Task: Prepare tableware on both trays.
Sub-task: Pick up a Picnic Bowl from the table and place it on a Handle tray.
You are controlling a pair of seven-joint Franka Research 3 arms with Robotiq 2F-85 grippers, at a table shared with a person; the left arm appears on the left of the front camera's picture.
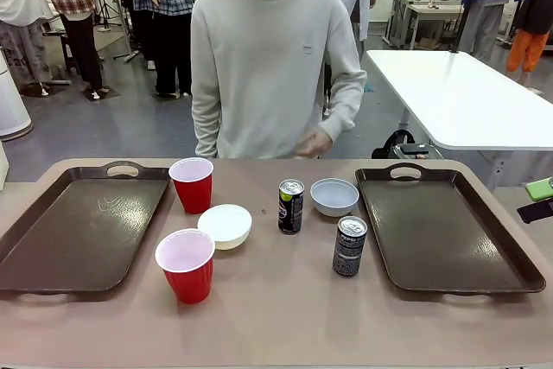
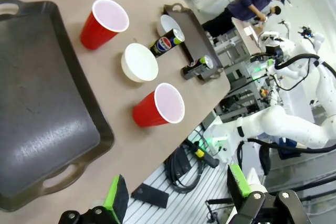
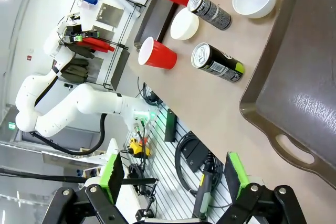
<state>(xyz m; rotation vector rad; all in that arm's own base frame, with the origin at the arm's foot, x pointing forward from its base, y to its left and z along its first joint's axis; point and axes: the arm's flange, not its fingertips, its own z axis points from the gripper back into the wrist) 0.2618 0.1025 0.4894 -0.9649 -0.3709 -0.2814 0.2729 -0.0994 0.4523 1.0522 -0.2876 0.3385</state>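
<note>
left jaws: wide apart, empty
right jaws: apart too
near red plastic cup: on tan table, well off both jaws

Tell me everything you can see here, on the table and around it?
Trays: two, dark brown, at the table's left and right ends, nothing on them.
Red cups: two, red with white insides, upright beside the left tray.
Bowls: two, white, one by the cups, one beside the right tray.
Cans: two, black, upright, mid-table.
Table: one, tan.
Person: one, pale sweater, standing at the far side.
Left fingers: two, black with green pads, apart, holding nothing.
Right fingers: two, same colours, apart, holding nothing.
</note>
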